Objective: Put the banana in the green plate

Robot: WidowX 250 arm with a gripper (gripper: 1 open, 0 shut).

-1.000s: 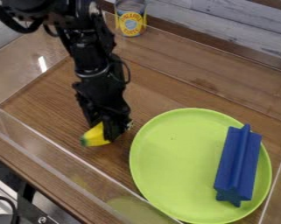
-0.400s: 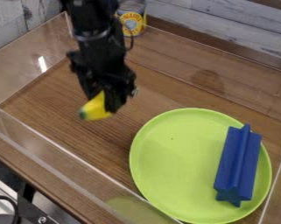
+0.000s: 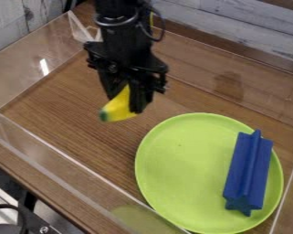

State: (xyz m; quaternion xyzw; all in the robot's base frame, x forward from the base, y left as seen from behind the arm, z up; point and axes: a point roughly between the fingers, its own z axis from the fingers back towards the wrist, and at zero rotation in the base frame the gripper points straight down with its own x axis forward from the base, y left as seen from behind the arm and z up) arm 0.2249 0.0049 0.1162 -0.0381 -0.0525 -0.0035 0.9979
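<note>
My gripper [image 3: 124, 101] points down over the wooden table, shut on the banana [image 3: 116, 111], a small yellow toy with a greenish end that hangs in the air from the black fingers. It hovers just left of and above the far-left rim of the green plate [image 3: 185, 174], a large round lime-green disc at the lower right. Part of the banana is hidden between the fingers.
A blue ridged block [image 3: 247, 171] lies on the plate's right side. A yellow-labelled can [image 3: 138, 23] stands at the back of the table. A clear plastic wall [image 3: 39, 174] runs along the left and front edges.
The gripper has lifted the banana off the table and carried it up and to the right, toward the plate's edge. Plate and blue block have not moved.
</note>
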